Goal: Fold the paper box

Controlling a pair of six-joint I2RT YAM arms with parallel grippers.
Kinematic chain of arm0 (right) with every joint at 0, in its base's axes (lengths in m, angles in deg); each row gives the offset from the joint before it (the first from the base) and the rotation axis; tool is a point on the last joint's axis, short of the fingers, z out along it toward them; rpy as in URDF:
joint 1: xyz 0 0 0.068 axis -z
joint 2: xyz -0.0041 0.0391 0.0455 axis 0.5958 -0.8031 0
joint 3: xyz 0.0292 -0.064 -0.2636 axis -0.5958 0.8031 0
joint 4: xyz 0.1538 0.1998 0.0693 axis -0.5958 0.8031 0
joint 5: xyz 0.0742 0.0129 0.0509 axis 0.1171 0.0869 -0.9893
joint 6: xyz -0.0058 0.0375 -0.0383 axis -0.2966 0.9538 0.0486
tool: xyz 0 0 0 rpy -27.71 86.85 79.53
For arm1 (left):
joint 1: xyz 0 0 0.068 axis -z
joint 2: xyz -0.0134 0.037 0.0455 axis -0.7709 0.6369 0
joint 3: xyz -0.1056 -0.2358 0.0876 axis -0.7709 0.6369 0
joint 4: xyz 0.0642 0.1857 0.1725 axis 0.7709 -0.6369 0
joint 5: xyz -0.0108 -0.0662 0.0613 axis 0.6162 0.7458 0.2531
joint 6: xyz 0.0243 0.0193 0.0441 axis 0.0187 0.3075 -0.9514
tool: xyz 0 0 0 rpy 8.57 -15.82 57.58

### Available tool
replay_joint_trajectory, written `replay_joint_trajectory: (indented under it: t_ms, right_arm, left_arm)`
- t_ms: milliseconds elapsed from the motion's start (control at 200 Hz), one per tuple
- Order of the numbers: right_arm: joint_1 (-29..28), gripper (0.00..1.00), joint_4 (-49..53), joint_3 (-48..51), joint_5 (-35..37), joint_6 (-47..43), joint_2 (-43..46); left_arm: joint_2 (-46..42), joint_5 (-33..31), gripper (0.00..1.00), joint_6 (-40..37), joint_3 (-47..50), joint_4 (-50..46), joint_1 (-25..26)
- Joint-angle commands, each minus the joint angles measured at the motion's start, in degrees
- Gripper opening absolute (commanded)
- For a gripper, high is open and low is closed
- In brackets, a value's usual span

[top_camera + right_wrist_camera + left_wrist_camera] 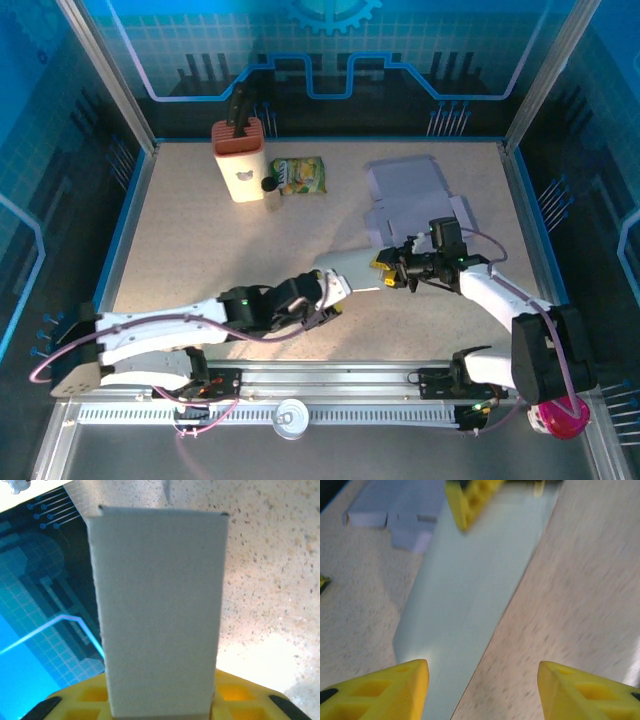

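- Left gripper (338, 290): near the middle of the table (190, 250), pointing right. Open, with its yellow fingertips (395, 689) spread wide. It grips nothing. The near end of a pale panel lies between the tips, close by the left one; whether it touches cannot be told.
- Panel (350, 267): a long, pale strip of the paper box (405, 190). It runs from the left gripper's open tips across to the right gripper, slanting over the table.
- Right gripper (385, 275): just right of centre, pointing left and facing the left gripper. Closed on the far end of the panel. In the right wrist view the panel stands up out of its yellow fingers (235, 692), pinched between them.
- Paper box, remainder: lilac card lying flat and unfolded behind the right gripper, toward the back right of the table. Its notched tabs show beside the panel in the left wrist view.
- Tub (240, 158): white with a rust-coloured top and dark handles poking out. Upright at the back left, well apart from both grippers.
- Small bottle (269, 188): dark cap, just right of the tub.
- Snack bag (299, 176): green and yellow, lying flat just right of the bottle.
- Round tin (292, 416): on the front rail, between the arm bases.
- Pink object (560, 418): at the front right corner, beside the right arm's base.
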Motion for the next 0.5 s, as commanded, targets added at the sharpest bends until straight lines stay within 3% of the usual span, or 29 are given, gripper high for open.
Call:
replay_joint_trajectory:
  t_ms: [0, 145, 180, 495]
  right_arm:
    - [1.6, 0.19, -0.8, 1.7, -3.8, 5.8, 1.8]
    - [2.7, 0.19, -1.4, 3.2, -5.5, 8.0, 2.7]
    - [2.7, 0.19, -1.4, 3.6, -5.8, 8.5, 3.0]
    - [2.8, 0.17, -6.8, 6.9, -8.0, 15.0, 3.5]
  left_arm:
    - [3.3, -9.3, 0.62, -10.4, -2.4, -3.7, 0.4]
    - [6.4, -11.4, 0.68, -14.3, -2.5, -1.3, 0.5]
    - [7.2, -12.1, 0.76, -15.2, -2.5, -0.9, 0.5]
    - [11.3, -15.0, 0.81, -21.9, -0.7, 10.1, 0.0]
